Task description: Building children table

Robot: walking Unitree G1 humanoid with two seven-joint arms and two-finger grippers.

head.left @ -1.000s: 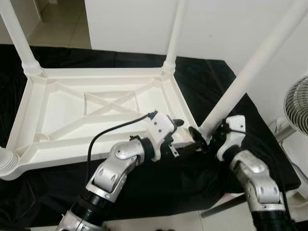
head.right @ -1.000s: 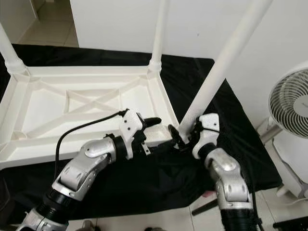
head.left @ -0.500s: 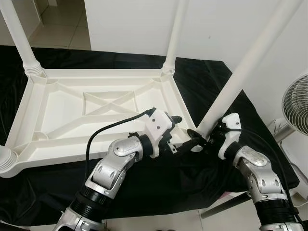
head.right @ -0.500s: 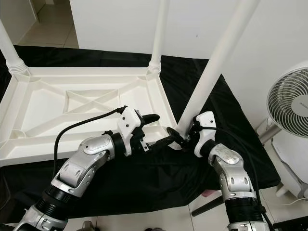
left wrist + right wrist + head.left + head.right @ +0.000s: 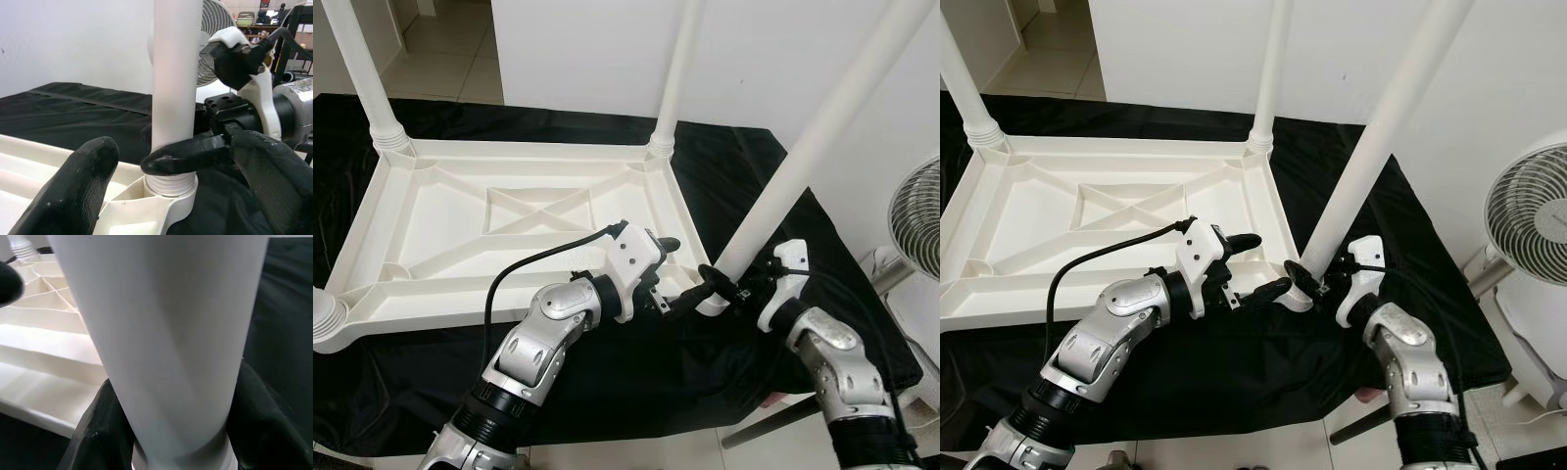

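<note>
A white plastic table [image 5: 519,149] lies upside down on a black cloth [image 5: 734,166]. White legs stand in its two far corners and its near left corner [image 5: 325,323]. A fourth white leg [image 5: 803,157] rises slanted from the socket [image 5: 166,188] at the near right corner. My right gripper [image 5: 715,284] is shut on this leg just above its base, with one finger [image 5: 98,431] on each side of it. My left gripper [image 5: 674,272] is open at the same corner. Its fingers [image 5: 73,191] are spread, and the leg's base [image 5: 176,73] stands just beyond them.
A white wall runs behind the table. At the right stands a fan [image 5: 920,211] on the tiled floor, close to my right arm. The black cloth hangs over the near edge of the platform under the table.
The leg's base and my right gripper have shifted slightly left onto the near right corner socket. The left gripper stays open at that corner. The camera has shifted slightly.
</note>
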